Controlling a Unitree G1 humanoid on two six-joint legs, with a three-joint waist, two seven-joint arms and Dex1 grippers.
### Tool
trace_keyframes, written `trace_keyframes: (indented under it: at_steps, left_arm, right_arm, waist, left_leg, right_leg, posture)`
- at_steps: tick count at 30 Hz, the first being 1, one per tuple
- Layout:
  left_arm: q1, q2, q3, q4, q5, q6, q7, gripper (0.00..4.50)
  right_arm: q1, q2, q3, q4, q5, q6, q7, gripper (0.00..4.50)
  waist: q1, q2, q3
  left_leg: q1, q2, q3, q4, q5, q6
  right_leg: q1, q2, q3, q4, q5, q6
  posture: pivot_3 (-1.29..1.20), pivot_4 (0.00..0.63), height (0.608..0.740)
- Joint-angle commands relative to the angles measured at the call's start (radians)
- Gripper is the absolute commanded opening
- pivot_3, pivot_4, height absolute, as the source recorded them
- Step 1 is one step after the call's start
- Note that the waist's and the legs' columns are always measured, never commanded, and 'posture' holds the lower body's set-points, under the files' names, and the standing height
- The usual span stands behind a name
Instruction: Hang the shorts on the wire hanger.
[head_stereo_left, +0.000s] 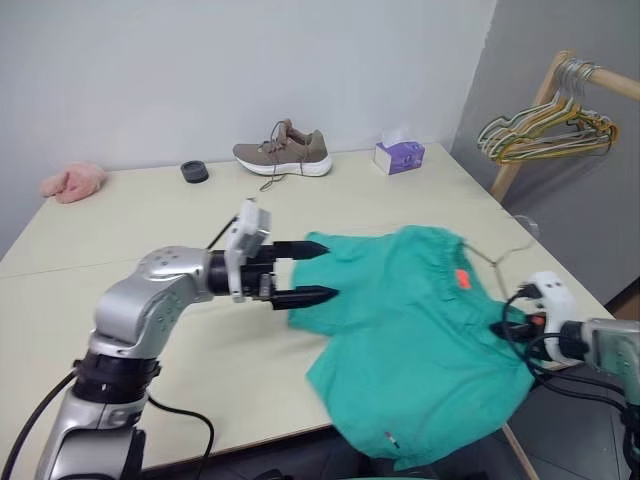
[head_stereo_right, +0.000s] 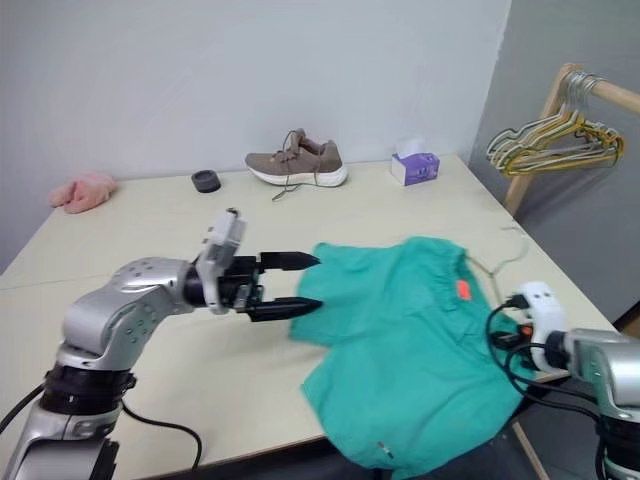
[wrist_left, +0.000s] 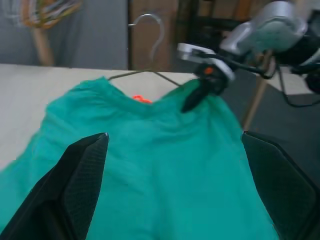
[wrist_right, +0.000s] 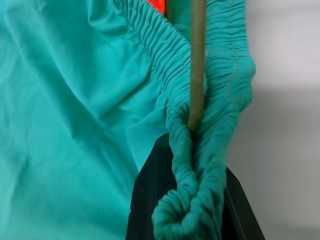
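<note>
A pink fluffy cloth (head_stereo_left: 73, 182) lies at the upper left of the head view, near the far edge of the pale table (head_stereo_left: 120, 310). Right of it sits a small dark round object (head_stereo_left: 194, 171), then a brown shoe (head_stereo_left: 284, 153) with loose laces at the upper middle, and a purple tissue box (head_stereo_left: 399, 155) beside it.

In the lower left of the frame the left arm reaches in toward the centre. The left gripper (head_stereo_left: 318, 271) points rightward with its two black fingers spread wide apart, holding nothing; the fingertips sit at the left edge of the shorts (head_stereo_left: 415, 340).

The shorts are a large teal-green heap filling the centre and lower right of the frame, lying on the table with their lower part hanging over the near edge. A small orange tag (head_stereo_left: 462, 279) shows by the gathered waistband.

The wire hanger (head_stereo_left: 505, 252) lies at the right of the shorts, its thin rod and hook poking out from the waistband toward the table's right edge. In the right wrist view the rod (wrist_right: 196, 65) runs inside the bunched waistband.

At the lower right of the frame the right gripper (head_stereo_left: 508, 326) is closed, pinching the waistband of the shorts at their right side.

At the upper right, a bunch of yellow-green and silver hangers (head_stereo_left: 548, 130) hangs from a wooden rail (head_stereo_left: 600, 78).
</note>
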Motion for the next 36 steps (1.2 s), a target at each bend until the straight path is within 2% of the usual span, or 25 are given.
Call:
trace_keyframes:
  at_steps: [1,5,11,18,23,28,32,36]
  left_arm:
    - [-0.085,-0.049,-0.035,-0.002,0.013,0.002,0.019,4.45]
    - [-0.164,-0.138,-0.088,0.023,0.080,-0.061,0.052,4.45]
    - [-0.229,-0.223,-0.121,0.028,0.141,-0.105,0.104,4.45]
    - [-0.257,-0.301,-0.142,0.018,0.190,-0.167,0.140,4.45]
    - [-0.263,-0.306,-0.142,0.002,0.195,-0.161,0.150,4.45]
    - [-0.270,-0.308,-0.136,-0.015,0.193,-0.148,0.161,4.45]
    - [-0.277,-0.310,-0.132,-0.036,0.183,-0.141,0.169,4.45]
    - [-0.290,-0.317,-0.126,-0.050,0.174,-0.133,0.177,4.45]
  right_arm:
    - [-0.027,-0.016,-0.175,0.021,-0.047,0.046,-0.110,0.00]
    - [-0.121,-0.078,-0.296,0.116,-0.095,0.020,-0.219,0.00]
    - [-0.301,-0.195,-0.341,0.329,-0.155,-0.152,-0.368,0.00]
    - [-0.542,-0.319,-0.267,0.664,-0.164,-0.372,-0.454,0.00]
    - [-0.718,-0.392,-0.151,0.970,-0.180,-0.530,-0.460,0.00]
    - [-0.860,-0.421,-0.080,1.226,-0.186,-0.624,-0.485,0.00]
    - [-0.890,-0.417,-0.062,1.331,-0.174,-0.622,-0.485,0.00]
    - [-0.887,-0.403,-0.062,1.349,-0.151,-0.585,-0.476,0.00]
  waist:
    - [-0.006,0.001,0.000]
    - [-0.028,0.004,-0.002]
    - [-0.091,0.008,-0.001]
    - [-0.144,0.010,0.002]
    - [-0.175,0.014,0.011]
    - [-0.189,0.015,0.012]
    - [-0.190,0.013,0.013]
    - [-0.187,0.014,0.014]
  left_leg:
    - [0.000,0.000,0.000,0.000,0.000,0.000]
    - [0.000,-0.003,0.001,0.001,0.000,0.001]
    - [0.001,-0.004,0.002,-0.001,0.000,0.001]
    - [0.005,-0.007,0.003,-0.001,0.000,0.001]
    - [0.017,-0.011,0.006,-0.003,0.000,0.001]
    - [0.017,-0.012,0.007,-0.003,0.000,0.001]
    - [0.017,-0.013,0.008,-0.003,0.000,0.000]
    - [0.017,-0.013,0.009,-0.003,0.001,0.000]
  right_leg:
    - [0.000,0.000,0.001,0.000,0.000,0.000]
    - [0.001,0.000,0.003,0.000,0.001,0.001]
    - [0.002,-0.001,0.007,-0.002,0.001,0.002]
    - [0.007,-0.003,0.010,-0.003,0.001,0.004]
    - [0.017,-0.004,0.016,-0.004,0.000,0.007]
    - [0.017,-0.005,0.019,-0.004,-0.001,0.009]
    - [0.017,-0.005,0.022,-0.004,-0.001,0.010]
    - [0.017,-0.005,0.023,-0.004,-0.001,0.011]
  posture:
    - [-0.32,0.000,0.740]
    - [-0.34,0.000,0.740]
    - [-0.36,0.000,0.740]
    - [-0.35,0.003,0.740]
    - [-0.34,0.008,0.740]
    - [-0.34,0.008,0.740]
    - [-0.34,0.008,0.740]
    - [-0.30,0.011,0.740]
